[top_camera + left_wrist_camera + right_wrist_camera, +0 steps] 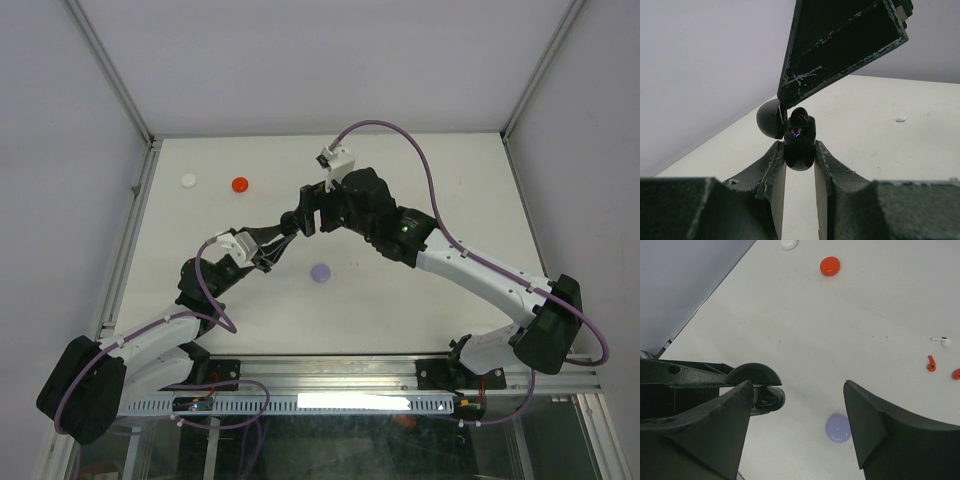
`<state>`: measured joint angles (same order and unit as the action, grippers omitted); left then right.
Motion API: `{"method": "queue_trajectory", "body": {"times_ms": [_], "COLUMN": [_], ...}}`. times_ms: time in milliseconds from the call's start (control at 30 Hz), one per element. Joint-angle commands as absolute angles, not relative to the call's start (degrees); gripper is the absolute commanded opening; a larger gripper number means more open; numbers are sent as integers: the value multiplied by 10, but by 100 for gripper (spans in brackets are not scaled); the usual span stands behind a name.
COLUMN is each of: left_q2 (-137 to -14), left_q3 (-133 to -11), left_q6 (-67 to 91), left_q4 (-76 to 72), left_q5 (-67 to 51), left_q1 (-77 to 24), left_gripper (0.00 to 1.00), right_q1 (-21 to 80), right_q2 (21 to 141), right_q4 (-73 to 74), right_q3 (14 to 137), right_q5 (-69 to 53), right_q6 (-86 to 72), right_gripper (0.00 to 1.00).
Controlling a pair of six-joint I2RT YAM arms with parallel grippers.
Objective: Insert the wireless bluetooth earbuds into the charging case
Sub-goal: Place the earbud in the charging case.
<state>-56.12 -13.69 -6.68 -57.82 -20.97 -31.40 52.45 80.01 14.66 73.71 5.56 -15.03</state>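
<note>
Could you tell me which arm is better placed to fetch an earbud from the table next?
Probably the right: the right gripper is open and empty, while the left gripper is shut on the black case.

Free room over the tabletop (460,190) rightward; lavender case (321,272) mid-table, red case (239,184), white case (189,181) (back left).

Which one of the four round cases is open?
The black case, gripped by the left end effector: its lid stands raised. The white case, red case and lavender case are shut.
</note>
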Motion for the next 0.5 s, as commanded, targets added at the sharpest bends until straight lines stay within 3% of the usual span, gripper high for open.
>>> {"method": "queue_trajectory", "body": {"times_ms": [0, 467], "left_q2": [-549, -543], "left_q3": [-156, -168], "left_q6": [-71, -68], "left_q4": [-597, -556], "left_q5": [-202, -151], "left_q1": [-312, -312], "left_gripper": [0, 0], "right_q1": [522, 359], "right_q2": [780, 796], "right_q4": [128, 135], "right_q3": [756, 691], "right_q5": [76, 92], "right_q6": [-141, -83], "right_gripper": [76, 77]}}
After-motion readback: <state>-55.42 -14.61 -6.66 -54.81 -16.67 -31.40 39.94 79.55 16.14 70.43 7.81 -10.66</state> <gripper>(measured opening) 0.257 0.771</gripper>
